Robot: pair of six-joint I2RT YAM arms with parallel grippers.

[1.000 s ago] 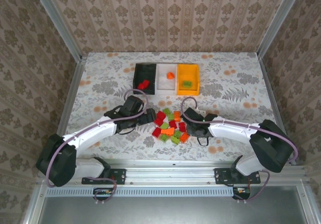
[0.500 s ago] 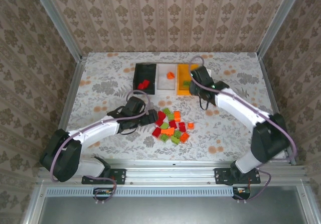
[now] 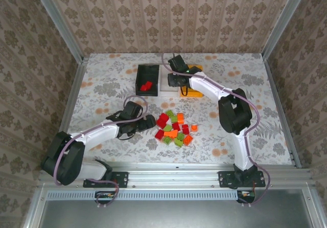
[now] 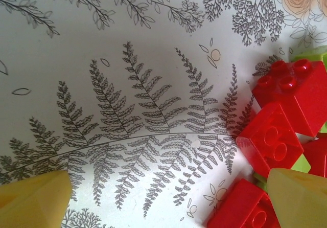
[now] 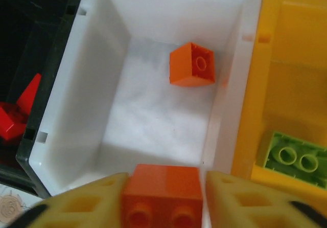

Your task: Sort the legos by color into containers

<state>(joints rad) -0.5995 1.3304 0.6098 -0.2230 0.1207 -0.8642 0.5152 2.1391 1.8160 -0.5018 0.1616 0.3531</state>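
Your right gripper has an orange brick between its yellow fingers, jaws partway apart; you cannot tell whether they clamp it or stand just clear. It hangs over the near wall of the white bin, where a second orange brick lies, with the black bin and the yellow-orange bin flanking. Your left gripper is spread wide and empty, low over the tablecloth, beside red bricks at the loose pile.

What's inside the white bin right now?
One orange brick lies on the floor of the white bin. The right end effector holds a second orange brick above the near wall, hiding the floor beneath.
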